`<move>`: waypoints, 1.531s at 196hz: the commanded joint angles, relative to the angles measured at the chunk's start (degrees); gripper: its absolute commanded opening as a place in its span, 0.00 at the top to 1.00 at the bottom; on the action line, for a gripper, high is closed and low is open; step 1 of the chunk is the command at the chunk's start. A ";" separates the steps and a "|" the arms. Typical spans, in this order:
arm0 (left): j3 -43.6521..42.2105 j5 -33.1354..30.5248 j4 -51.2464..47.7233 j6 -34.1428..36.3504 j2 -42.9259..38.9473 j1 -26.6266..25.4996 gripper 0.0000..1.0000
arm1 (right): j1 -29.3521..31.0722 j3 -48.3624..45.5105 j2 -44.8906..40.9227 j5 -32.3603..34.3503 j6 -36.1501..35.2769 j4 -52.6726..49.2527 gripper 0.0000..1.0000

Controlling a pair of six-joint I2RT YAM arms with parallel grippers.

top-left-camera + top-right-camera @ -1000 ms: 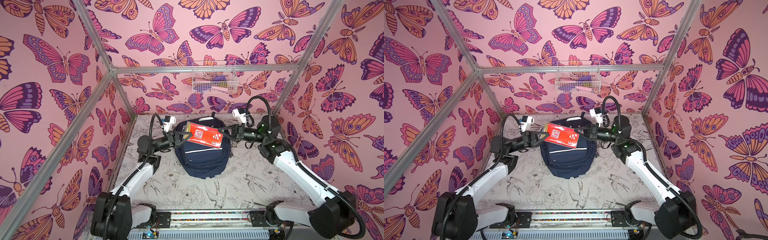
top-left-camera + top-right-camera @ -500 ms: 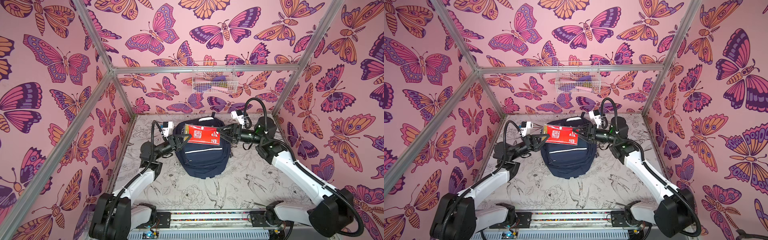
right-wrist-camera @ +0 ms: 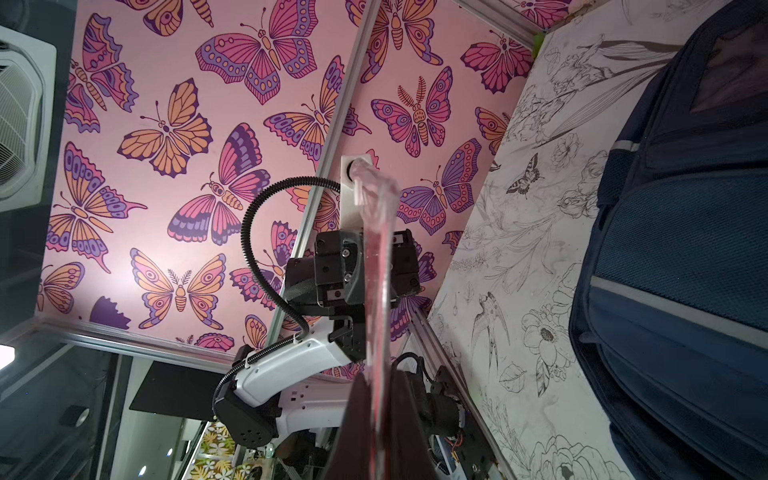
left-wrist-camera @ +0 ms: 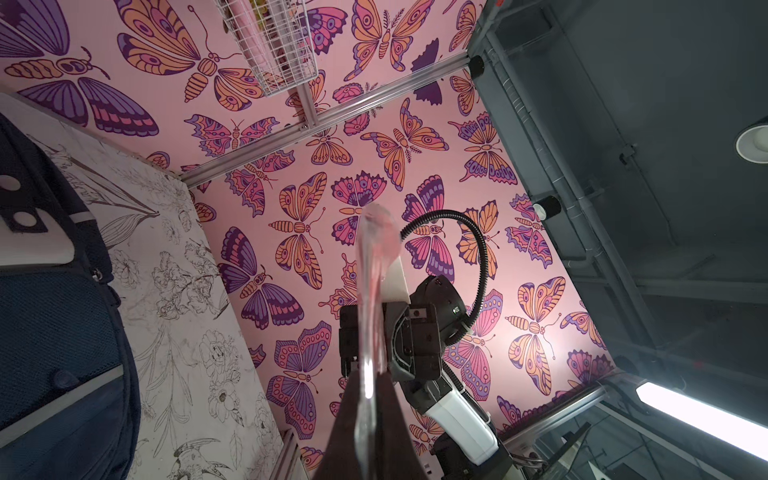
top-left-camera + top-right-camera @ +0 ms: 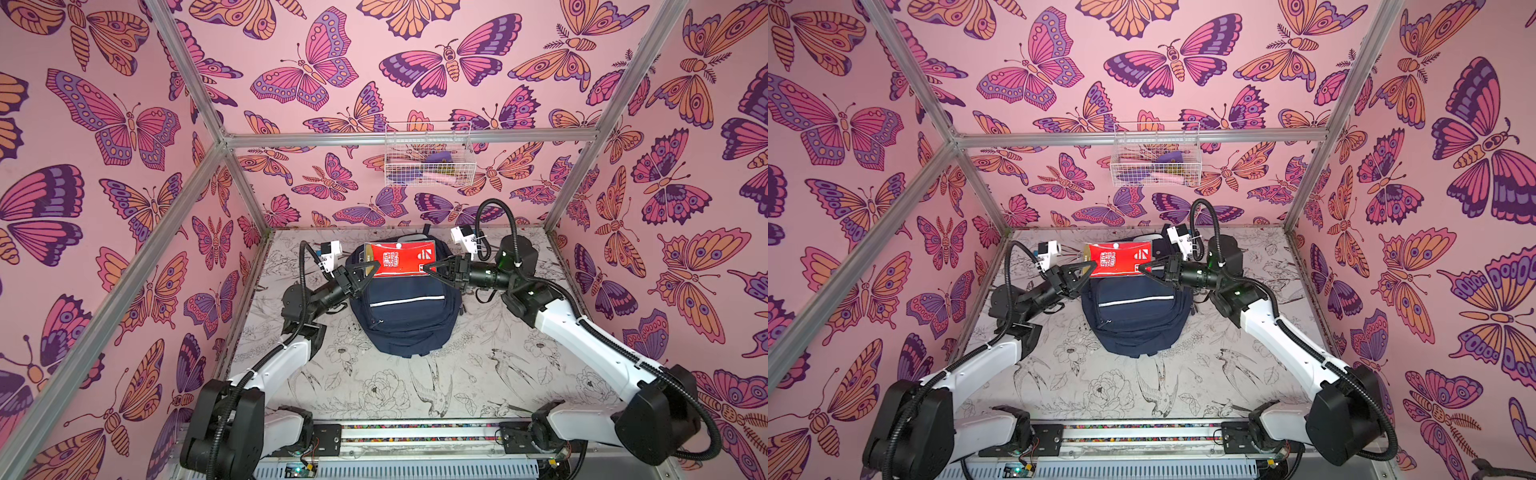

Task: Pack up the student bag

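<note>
The student bag (image 5: 405,309) (image 5: 1136,318), a navy backpack with a white stripe, lies flat in the middle of the table in both top views. Above its upper end hangs a flat red packet (image 5: 401,258) (image 5: 1119,259) in clear wrap, held level. My left gripper (image 5: 369,271) (image 5: 1087,270) is shut on its left edge. On its right edge my right gripper (image 5: 430,268) (image 5: 1143,268) is shut. Each wrist view shows the packet (image 4: 369,291) (image 3: 377,270) edge-on between the shut jaws (image 4: 365,399) (image 3: 378,386), with the bag (image 4: 54,332) (image 3: 685,257) off to one side.
A white wire basket (image 5: 428,160) with several small items hangs on the back wall. Butterfly-print walls and metal posts close in the floral-print table (image 5: 415,386) on three sides. A rail with both arm bases (image 5: 415,432) runs along the front.
The red packet has turned from tilted to level and shifted toward the back of the bag. The left arm has barely moved. The right gripper has taken a fresh hold on the packet's right edge.
</note>
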 commanded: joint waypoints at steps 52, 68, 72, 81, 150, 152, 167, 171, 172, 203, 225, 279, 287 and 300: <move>15.32 -11.08 -65.35 47.93 -9.42 -3.40 0.45 | -9.84 4.93 -3.92 10.55 -8.74 -23.63 1.00; 20.96 -20.79 -80.61 61.85 -7.30 -7.15 0.43 | -15.44 4.67 -6.54 14.49 -10.96 -32.73 1.00; 21.98 -22.61 -82.86 64.16 -6.35 -8.14 0.43 | -16.86 4.56 -7.22 14.96 -11.50 -34.48 1.00; 24.19 -25.92 -86.82 68.85 -3.93 -10.45 0.42 | -19.94 4.31 -8.65 16.13 -12.56 -38.74 1.00; 32.39 -44.31 -94.74 91.00 13.79 -28.73 0.27 | -27.66 3.85 -16.18 21.21 -23.67 -61.08 1.00; 32.46 -44.75 -94.73 91.65 14.15 -29.23 0.26 | -27.66 3.90 -16.36 21.33 -23.95 -61.44 1.00; 33.22 -48.99 -94.52 95.16 17.20 -32.19 0.24 | -27.66 3.89 -17.59 21.82 -25.24 -63.67 1.00; 33.64 -50.16 -94.71 95.73 18.12 -32.76 0.24 | -27.66 3.91 -17.83 21.90 -25.41 -64.03 1.00; 33.73 -50.48 -94.75 95.87 18.23 -32.88 0.24 | -27.66 3.87 -17.88 21.93 -25.50 -64.15 1.00; 36.56 -60.29 -94.70 96.65 24.21 -34.81 0.26 | -27.66 3.31 -19.89 21.43 -26.20 -66.01 1.00; 38.61 -66.10 -94.64 95.69 26.63 -35.18 0.32 | -27.66 3.04 -20.96 20.97 -26.42 -66.51 1.00; 39.65 -68.32 -92.92 96.04 28.90 -35.72 0.52 | -27.66 3.71 -22.31 21.22 -27.54 -68.01 1.00; 39.76 -68.02 -92.83 95.87 28.80 -35.72 0.63 | -27.66 3.65 -22.33 21.13 -27.69 -68.11 1.00; 39.90 -67.95 -92.59 95.36 28.07 -35.72 0.82 | -27.66 3.39 -22.32 19.98 -27.87 -67.96 1.00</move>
